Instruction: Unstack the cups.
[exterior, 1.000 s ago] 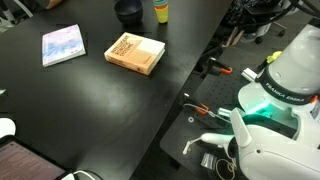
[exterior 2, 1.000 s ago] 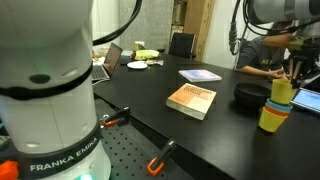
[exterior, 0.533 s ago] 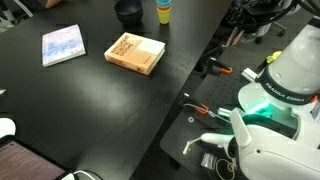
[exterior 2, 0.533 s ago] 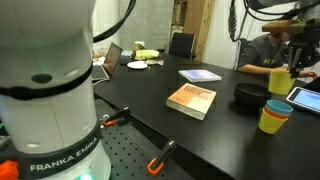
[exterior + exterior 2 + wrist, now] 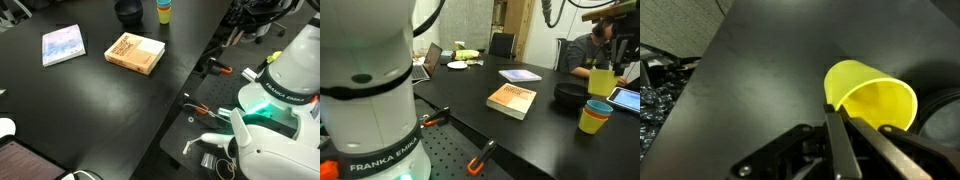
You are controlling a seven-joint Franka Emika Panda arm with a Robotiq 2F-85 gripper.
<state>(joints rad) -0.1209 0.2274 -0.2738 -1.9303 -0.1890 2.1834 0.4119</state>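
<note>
My gripper [image 5: 835, 108] is shut on the rim of a yellow cup [image 5: 872, 100] and holds it in the air, tilted, above the black table. In an exterior view the held yellow cup [image 5: 602, 82] hangs from the gripper [image 5: 610, 66] just above the rest of the stack [image 5: 594, 116]. That stack is a yellow cup with a light blue and an orange cup nested in it. The stack also shows at the far table edge in an exterior view [image 5: 162, 11].
A black bowl [image 5: 570, 97] stands next to the stack and shows at the wrist view's right edge [image 5: 945, 115]. An orange book [image 5: 135, 53] and a blue booklet [image 5: 63, 45] lie on the table. A person sits behind the cups [image 5: 588, 48]. Red-handled tools [image 5: 218, 71] lie by the robot base.
The gripper has lifted the top yellow cup up off the stack; it now hangs clear above the remaining cups. The person behind the cups also moved.
</note>
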